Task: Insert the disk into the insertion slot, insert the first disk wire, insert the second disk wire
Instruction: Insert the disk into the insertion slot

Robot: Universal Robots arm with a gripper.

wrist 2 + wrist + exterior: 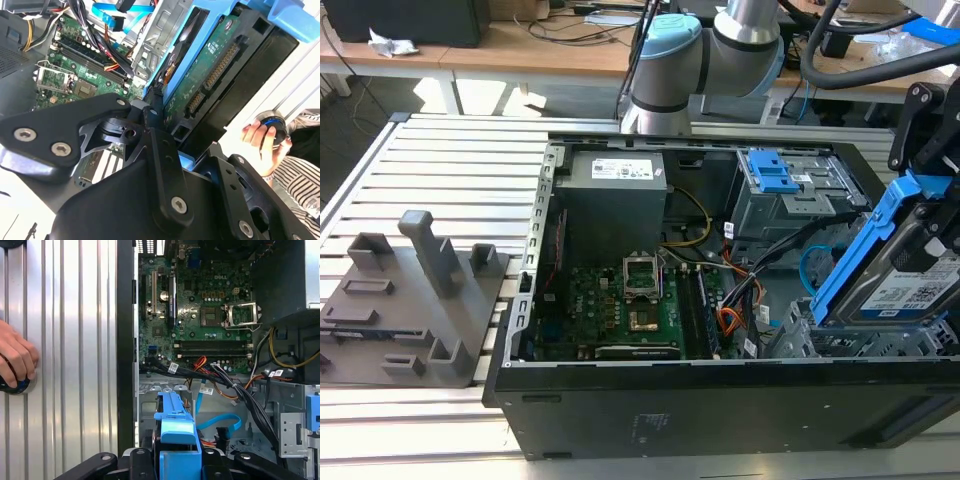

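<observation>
In the exterior view, at its right, my gripper (pixel 932 205) is shut on the disk (pixel 910 285). The disk is a silver drive with a white label in a bright blue carrier (pixel 865 245). It is held steeply tilted, with its lower edge at the top of the insertion slot (pixel 820 340), a grey perforated cage in the case's near right corner. How deep it sits I cannot tell. The second wrist view shows the disk's green underside (pixel 210 75) between black gripper links. In the first wrist view the blue carrier (pixel 175 432) stands over the cage (pixel 150 405). A loose blue wire (pixel 220 420) and a black wire bundle (pixel 240 392) lie beside it.
The open computer case (pixel 620 400) lies on a slatted metal table (pixel 440 180), with the motherboard (pixel 620 300) in the middle. A taller grey cage with a blue bracket (pixel 770 175) stands behind. A grey fixture (pixel 410 300) sits at the exterior view's left. A person's hand (pixel 15 360) rests on a knob.
</observation>
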